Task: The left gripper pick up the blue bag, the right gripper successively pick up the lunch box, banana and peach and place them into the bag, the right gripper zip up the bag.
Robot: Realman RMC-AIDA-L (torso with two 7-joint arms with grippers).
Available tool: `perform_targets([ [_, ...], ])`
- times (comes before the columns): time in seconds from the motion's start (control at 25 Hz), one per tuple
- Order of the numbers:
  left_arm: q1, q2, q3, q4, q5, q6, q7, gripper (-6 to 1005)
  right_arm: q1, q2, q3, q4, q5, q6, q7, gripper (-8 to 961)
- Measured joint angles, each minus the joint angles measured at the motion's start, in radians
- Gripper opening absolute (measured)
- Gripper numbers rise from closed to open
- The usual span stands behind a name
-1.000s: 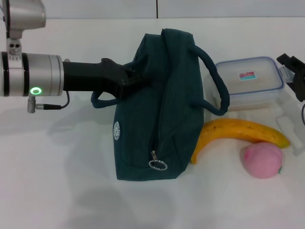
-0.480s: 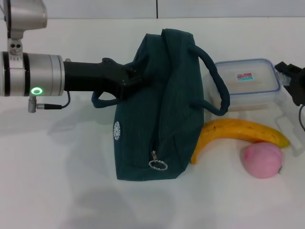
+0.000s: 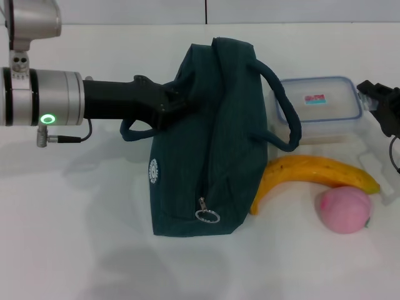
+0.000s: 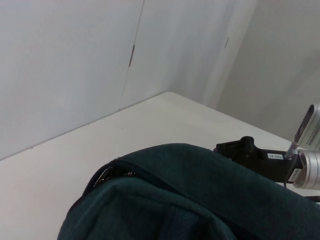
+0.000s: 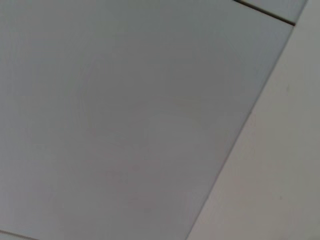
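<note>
The blue bag (image 3: 212, 156) stands in the middle of the white table, zip pull (image 3: 207, 215) at its near end; its fabric also fills the bottom of the left wrist view (image 4: 200, 200). My left gripper (image 3: 170, 102) reaches in from the left and is shut on the bag's upper left edge, above a drooping handle (image 3: 134, 132). The lunch box (image 3: 319, 109) lies just right of the bag, behind the other handle. My right gripper (image 3: 374, 105) is shut on the box's right end. The banana (image 3: 312, 172) and the peach (image 3: 344, 210) lie in front of the box.
The table's back edge meets a grey wall (image 3: 281, 12) just behind the bag. The right wrist view shows only wall and table surface. White tabletop (image 3: 75, 237) stretches to the front left of the bag.
My right gripper has moved left up to the lunch box's right end, and the box has shifted slightly left. The left gripper and the bag have stayed put.
</note>
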Motion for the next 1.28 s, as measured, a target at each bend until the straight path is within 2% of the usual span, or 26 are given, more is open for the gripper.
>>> perform_targets([
  [0.32, 0.02, 0.006, -0.023, 0.001, -0.093, 0.046, 0.03, 37, -0.01, 0.0, 0.022, 0.007, 0.004, -0.098, -0.101, 115],
  [0.64, 0.042, 0.009, -0.12, 0.001, -0.144, 0.104, 0.035, 37, -0.015, -0.009, 0.025, 0.012, -0.001, -0.148, -0.254, 97],
  [0.92, 0.038, 0.011, -0.116, 0.001, -0.135, 0.119, 0.023, 37, -0.015, -0.015, 0.043, 0.016, -0.035, -0.224, -0.415, 97],
  [1.0, 0.034, 0.023, -0.116, 0.009, -0.133, 0.148, -0.001, 37, -0.02, -0.014, 0.051, 0.016, -0.035, -0.261, -0.449, 97],
  [1.28, 0.008, 0.092, -0.13, 0.04, -0.147, 0.271, -0.121, 37, -0.026, -0.02, 0.051, 0.017, -0.037, -0.3, -0.487, 97],
])
